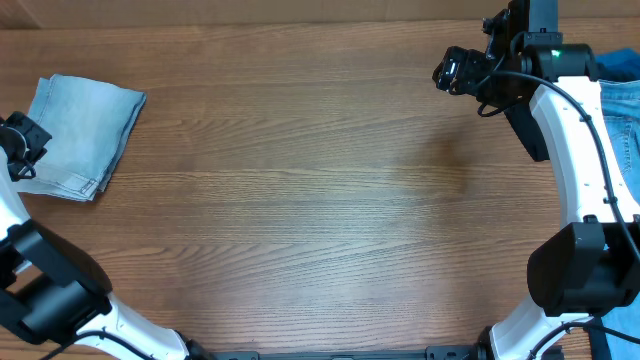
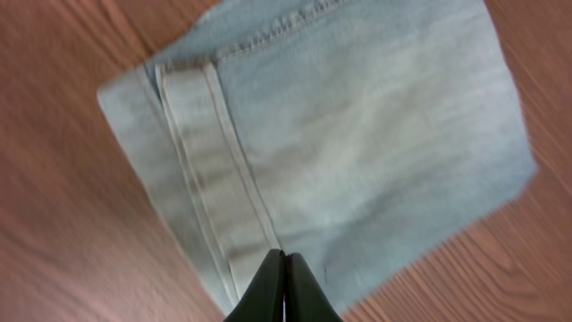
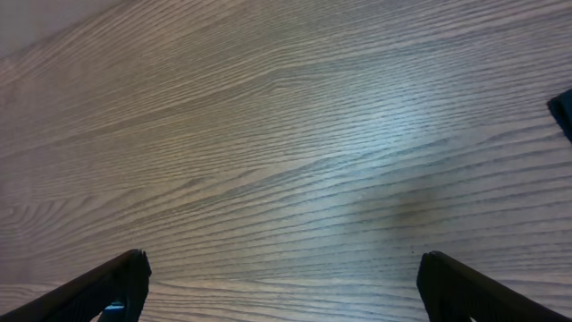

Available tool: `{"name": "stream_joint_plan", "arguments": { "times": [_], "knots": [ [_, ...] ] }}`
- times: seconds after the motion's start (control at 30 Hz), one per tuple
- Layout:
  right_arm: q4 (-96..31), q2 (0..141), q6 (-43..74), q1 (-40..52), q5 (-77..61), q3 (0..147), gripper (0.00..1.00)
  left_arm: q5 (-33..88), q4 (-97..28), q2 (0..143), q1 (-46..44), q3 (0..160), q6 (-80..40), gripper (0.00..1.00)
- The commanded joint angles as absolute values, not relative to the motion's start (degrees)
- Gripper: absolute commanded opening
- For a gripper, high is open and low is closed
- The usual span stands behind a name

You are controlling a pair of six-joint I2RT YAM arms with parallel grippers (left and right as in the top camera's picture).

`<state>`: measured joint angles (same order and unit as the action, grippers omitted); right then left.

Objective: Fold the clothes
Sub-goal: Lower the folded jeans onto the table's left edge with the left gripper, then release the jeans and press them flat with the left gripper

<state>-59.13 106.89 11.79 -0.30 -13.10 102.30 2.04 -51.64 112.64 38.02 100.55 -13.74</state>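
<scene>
We are judging the folded shorts [image 1: 88, 135] as soft yet thick denim: fairly heavy for cloth, not slippery, not fragile, and likely to hold a crease. Stacked in layers, they are probably best taken at a thick edge such as the cuffed hem [image 2: 214, 170], where the fingers can bite on several plies at once.

They are looking pale washed blue, squared into a neat packet, with the stitched cuff running from 11 o'clock down to 6 o'clock in the left wrist view. They are lying at 10 o'clock on the table [image 1: 320, 200].

Our left gripper [image 2: 284, 282] is hovering over their edge with its fingers pressed together and no cloth visibly between them. Our right gripper [image 3: 281, 277] is standing spread wide over bare wood at 2 o'clock, near more blue denim [image 1: 625, 130] at 3 o'clock.
</scene>
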Motion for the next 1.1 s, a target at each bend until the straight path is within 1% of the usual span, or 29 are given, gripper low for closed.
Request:
{"name": "stream_joint_plan", "arguments": {
  "times": [0.0,0.13,0.37,0.47,0.57,0.67,0.8,0.97,1.07],
  "knots": [
    [-58.85,106.85,11.73,-0.4,-12.86,102.32,1.0,-0.23,-47.97,117.54,38.22,101.3,-7.81,0.04],
    [-58.85,106.85,11.73,-0.4,-12.88,102.32,1.0,-0.1,-43.92,122.06,38.11,101.3,-4.64,0.04],
    [-58.83,106.85,11.73,-0.4,-12.88,102.32,1.0,0.21,-44.42,127.63,37.74,101.27,-5.26,0.04],
    [-58.78,106.85,11.73,-0.4,-12.88,102.32,1.0,2.59,-45.89,129.12,37.71,101.27,-5.45,0.04],
    [-58.81,106.85,11.73,-0.4,-12.88,102.32,1.0,4.71,-47.44,128.95,37.67,101.3,-8.19,0.04],
    [-58.78,106.85,11.73,-0.4,-12.88,102.32,1.0,5.72,-49.21,128.88,37.63,101.3,-14.04,0.04],
    [-58.78,106.85,11.73,-0.4,-12.88,102.32,1.0,7.51,-50.17,128.88,37.28,101.32,-17.52,0.04],
    [-58.81,106.85,11.73,-0.4,-12.88,102.32,1.0,7.51,-50.76,127.35,37.04,101.47,-17.45,0.04],
    [-58.81,106.85,11.73,-0.4,-12.86,102.32,1.0,7.6,-50.3,121.97,36.99,101.6,-16.71,0.04]
  ]
}}
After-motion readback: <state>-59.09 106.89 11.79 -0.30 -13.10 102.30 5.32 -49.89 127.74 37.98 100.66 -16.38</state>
